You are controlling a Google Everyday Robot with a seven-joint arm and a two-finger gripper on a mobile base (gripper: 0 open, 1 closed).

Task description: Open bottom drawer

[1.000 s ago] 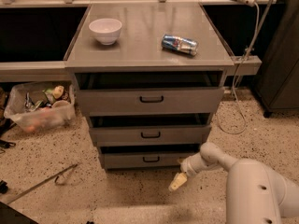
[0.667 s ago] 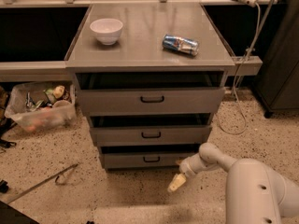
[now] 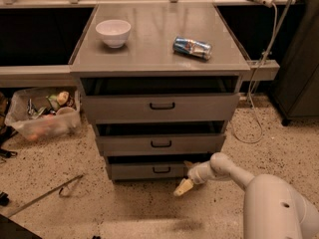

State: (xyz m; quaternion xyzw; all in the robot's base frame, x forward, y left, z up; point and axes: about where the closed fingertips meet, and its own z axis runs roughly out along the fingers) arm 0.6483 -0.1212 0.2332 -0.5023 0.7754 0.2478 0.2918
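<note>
The bottom drawer (image 3: 144, 171) is the lowest, smallest-fronted grey drawer of the cabinet, with a small black loop handle (image 3: 161, 170). It stands slightly pulled out, with a dark gap above its front. My gripper (image 3: 183, 186) is low over the floor, just right of the handle and in front of the drawer's right part. My white arm (image 3: 234, 171) reaches in from the lower right.
The middle drawer (image 3: 160, 144) and the tall top drawer (image 3: 160, 106) also stand a little open. A white bowl (image 3: 113, 32) and a lying can (image 3: 192, 47) are on the cabinet top. A clear bin (image 3: 42, 116) stands on the floor at left, and a cable (image 3: 254, 108) hangs at right.
My gripper has shifted slightly left, closer to the bottom drawer front. The drawers have not moved.
</note>
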